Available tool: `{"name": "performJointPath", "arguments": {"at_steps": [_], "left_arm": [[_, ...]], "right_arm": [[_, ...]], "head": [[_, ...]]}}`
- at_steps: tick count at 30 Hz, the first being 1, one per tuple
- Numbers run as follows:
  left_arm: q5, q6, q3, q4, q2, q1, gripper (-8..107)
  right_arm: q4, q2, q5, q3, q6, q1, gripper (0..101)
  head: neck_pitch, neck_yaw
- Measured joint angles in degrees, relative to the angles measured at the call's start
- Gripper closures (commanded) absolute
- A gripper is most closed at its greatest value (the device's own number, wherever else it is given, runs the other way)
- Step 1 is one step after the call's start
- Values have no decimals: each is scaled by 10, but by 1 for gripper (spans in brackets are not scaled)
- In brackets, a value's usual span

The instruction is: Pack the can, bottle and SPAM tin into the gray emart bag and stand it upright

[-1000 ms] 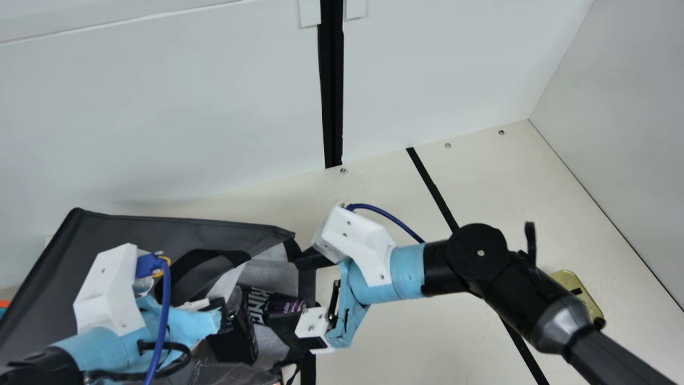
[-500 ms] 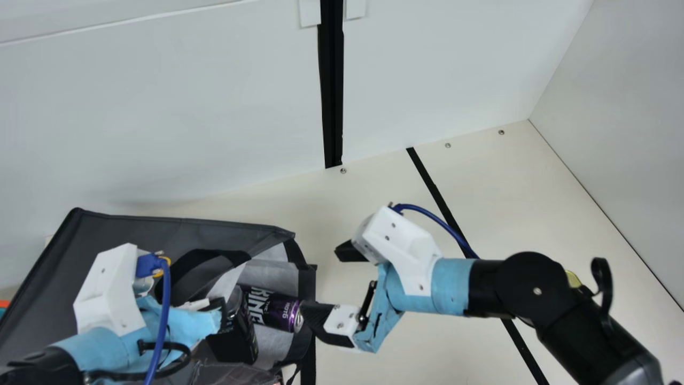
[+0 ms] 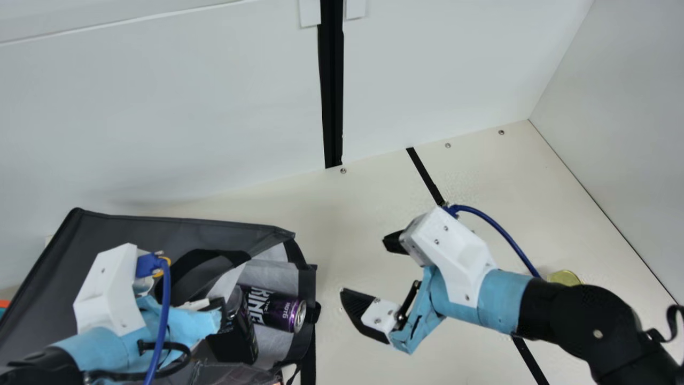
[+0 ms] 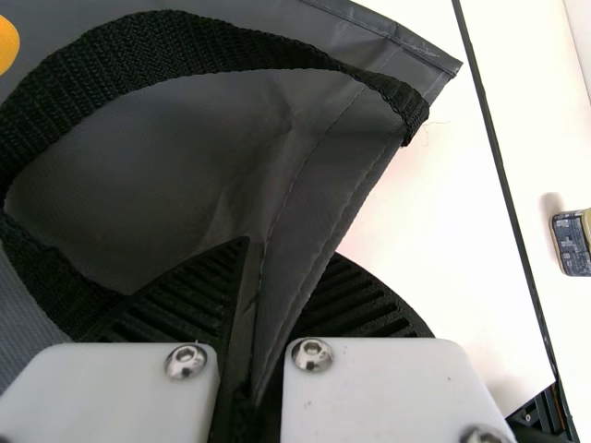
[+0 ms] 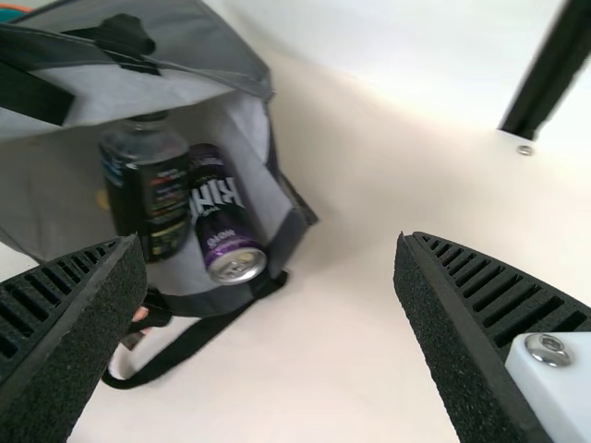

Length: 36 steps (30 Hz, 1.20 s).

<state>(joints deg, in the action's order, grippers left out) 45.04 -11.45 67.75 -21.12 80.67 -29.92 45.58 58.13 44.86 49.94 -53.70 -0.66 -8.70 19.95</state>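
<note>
Bright, even, diffuse light. Soft shadow behind bag point(image 3: 133, 230), far left. Left wrist view: table point(image 4: 434, 231) near-white, faint shadow beside tin point(image 4: 572, 245).

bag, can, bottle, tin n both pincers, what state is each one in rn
gray bag: on its side, mouth open, not yet upright
can: lying on its side inside the bag, one end toward the mouth
bottle: in the bag, beside the can
SPAM tin: on the table, outside the bag
left pincer: closed on the bag's fabric edge
right pincer: open, empty, outside the bag
</note>
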Motion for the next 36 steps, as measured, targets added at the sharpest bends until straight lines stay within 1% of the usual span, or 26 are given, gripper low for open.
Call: {"name": "performJointPath", "arguments": {"at_steps": [12, 23, 34, 36], "left_arm": [[0, 0, 0, 0, 0, 0, 107], [0, 0, 0, 0, 0, 0, 107], [0, 0, 0, 0, 0, 0, 107], [0, 0, 0, 0, 0, 0, 107]], "right_arm": [[-88, -45, 1, 8, 60, -48, 6], [-188, -74, 2, 21, 133, -100, 6], [-295, -92, 20, 50, 212, -151, 6], [-316, -93, 28, 57, 231, -161, 6]], "head": [[0, 0], [0, 0], [0, 0], [0, 0]]}}
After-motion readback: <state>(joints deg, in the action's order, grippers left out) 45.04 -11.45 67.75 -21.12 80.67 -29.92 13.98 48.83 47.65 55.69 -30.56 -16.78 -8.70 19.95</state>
